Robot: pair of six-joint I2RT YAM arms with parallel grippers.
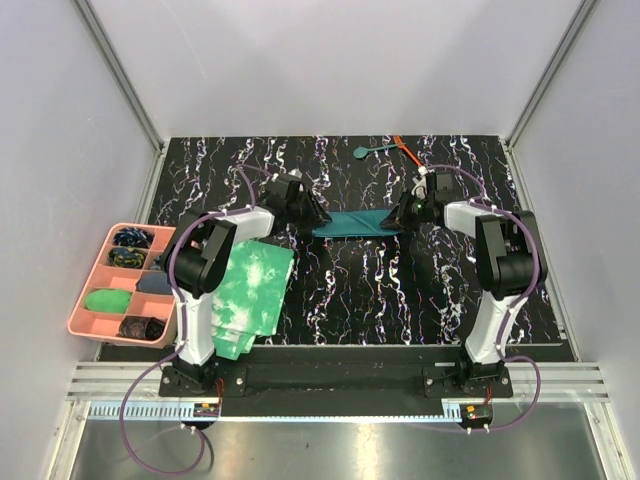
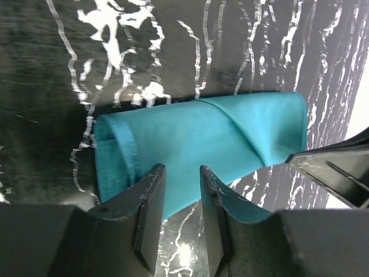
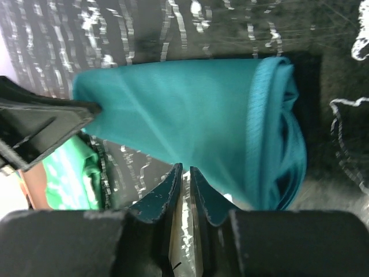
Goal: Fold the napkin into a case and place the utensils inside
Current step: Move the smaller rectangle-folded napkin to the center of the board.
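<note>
Centre frame, the napkin point(image 1: 355, 224) is a plain dark teal with no pattern, and the wrist views show a ribbed hem of the same teal. The table point(image 1: 400, 300) under it is glossy black, streaked with white and faint purple marbling. Upper middle, there's a teal spoon point(image 1: 368, 151) and an orange-red stick point(image 1: 407, 150). Lower left, the cloths point(image 1: 250, 290) are mottled green and white, tie-dye style. Far left, a salmon-pink tray point(image 1: 110, 336) holds dark patterned bundles point(image 1: 130, 238), a bright green piece point(image 1: 107, 299) and a grey-blue piece point(image 1: 153, 284). The arms point(image 1: 195, 320) are white and black, and the cables point(image 1: 125, 420) are purple.
</note>
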